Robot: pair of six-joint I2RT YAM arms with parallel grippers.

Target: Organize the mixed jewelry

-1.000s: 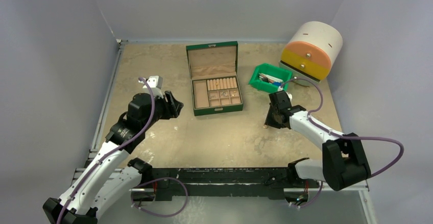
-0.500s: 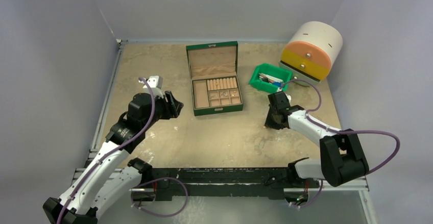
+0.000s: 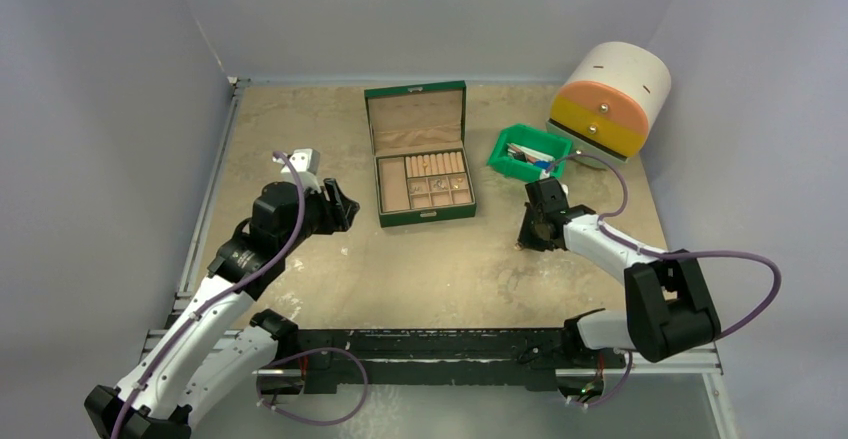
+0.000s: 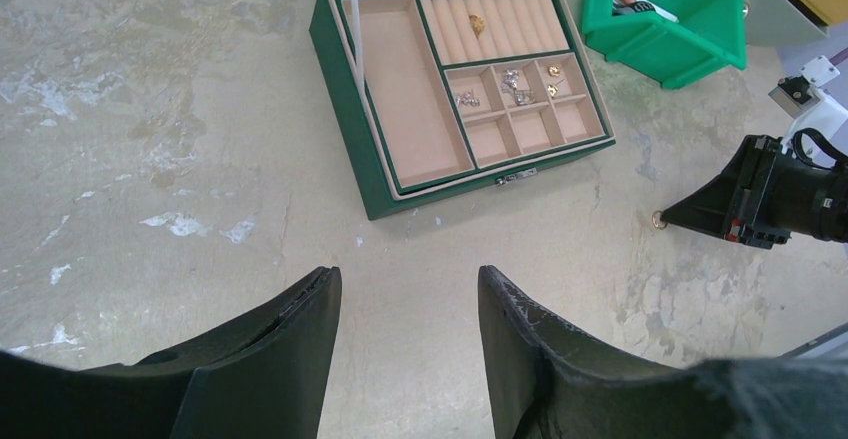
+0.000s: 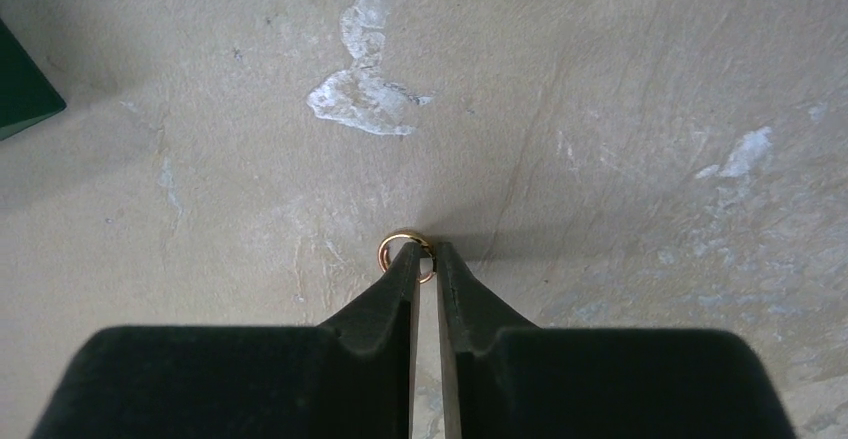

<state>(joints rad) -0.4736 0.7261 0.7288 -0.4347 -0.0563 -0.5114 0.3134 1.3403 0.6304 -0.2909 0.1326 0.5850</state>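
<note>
A small gold ring (image 5: 404,253) sits at table level, pinched at its edge between the tips of my right gripper (image 5: 424,250), which is shut on it. In the top view the right gripper (image 3: 528,238) is right of the open green box (image 3: 424,215). The ring also shows in the left wrist view (image 4: 658,221). In the box's tan compartments lie a gold ring (image 4: 477,24), silvery pieces (image 4: 511,81) and a small gold piece (image 4: 551,89). My left gripper (image 4: 408,284) is open and empty, left of the box and above bare table.
A green plastic bin (image 3: 513,167) with mixed items stands right of the box. A white, orange and yellow drawer unit (image 3: 610,99) is at the back right. Grey walls close in the table on three sides.
The right arm's elbow has shifted slightly left and the gripper has barely moved. The left arm has not moved.
</note>
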